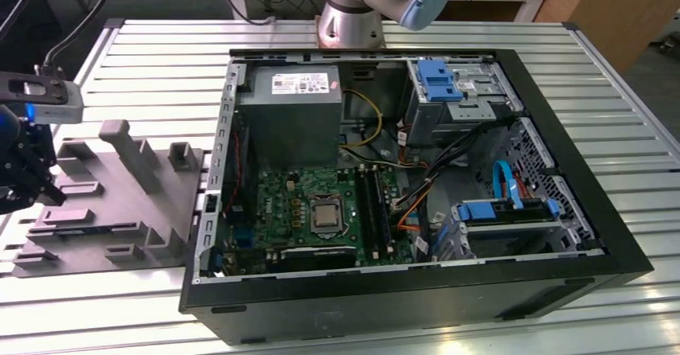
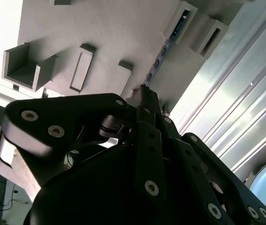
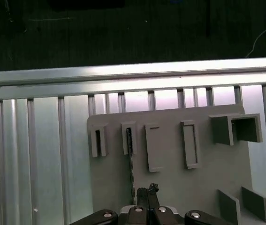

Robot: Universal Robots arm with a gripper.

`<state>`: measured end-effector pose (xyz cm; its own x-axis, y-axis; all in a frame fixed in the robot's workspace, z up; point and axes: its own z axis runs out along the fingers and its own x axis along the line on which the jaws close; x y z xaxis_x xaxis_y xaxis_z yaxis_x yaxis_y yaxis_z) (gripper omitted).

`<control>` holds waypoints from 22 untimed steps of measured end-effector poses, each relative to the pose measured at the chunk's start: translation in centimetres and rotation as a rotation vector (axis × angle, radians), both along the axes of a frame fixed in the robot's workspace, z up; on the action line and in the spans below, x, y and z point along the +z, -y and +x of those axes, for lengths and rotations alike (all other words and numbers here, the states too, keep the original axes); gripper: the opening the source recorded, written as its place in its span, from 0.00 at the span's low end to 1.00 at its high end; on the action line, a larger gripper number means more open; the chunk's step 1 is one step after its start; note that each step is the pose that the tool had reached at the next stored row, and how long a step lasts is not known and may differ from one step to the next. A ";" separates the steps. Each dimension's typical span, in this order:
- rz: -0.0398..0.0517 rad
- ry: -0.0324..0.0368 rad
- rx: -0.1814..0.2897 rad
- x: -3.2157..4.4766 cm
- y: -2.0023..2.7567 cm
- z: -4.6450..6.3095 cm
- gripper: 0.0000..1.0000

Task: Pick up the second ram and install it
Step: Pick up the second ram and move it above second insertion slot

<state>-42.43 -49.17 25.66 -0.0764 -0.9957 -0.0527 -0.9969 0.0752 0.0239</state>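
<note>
The second ram is a thin dark strip standing on edge in a slot of the grey moulded tray. In the second wrist view the ram runs along the tray right up to my fingertips. My gripper hovers over the tray close beside the strip's near end, with its fingers shut together and nothing seen between them. In the exterior view the gripper hangs over the tray at the far left, well away from the open computer case.
The case lies open on the slatted metal table, showing the motherboard and long black slot rails beside the processor socket. A power supply, cables and drive cages with blue clips crowd its interior. The tray's raised blocks stand around the slots.
</note>
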 end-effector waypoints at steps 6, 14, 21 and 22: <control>-0.0001 0.0073 0.044 -0.40 0.05 0.0 0.11; -0.0002 0.0117 0.045 -1.38 0.11 0.0 0.11; 0.0000 0.0120 0.048 -2.11 0.28 0.0 0.11; -0.0001 0.0118 0.049 -2.22 0.30 0.0 0.11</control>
<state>-42.44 -49.48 23.43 -0.0269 -0.9982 -0.0532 -0.9996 0.0263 0.0121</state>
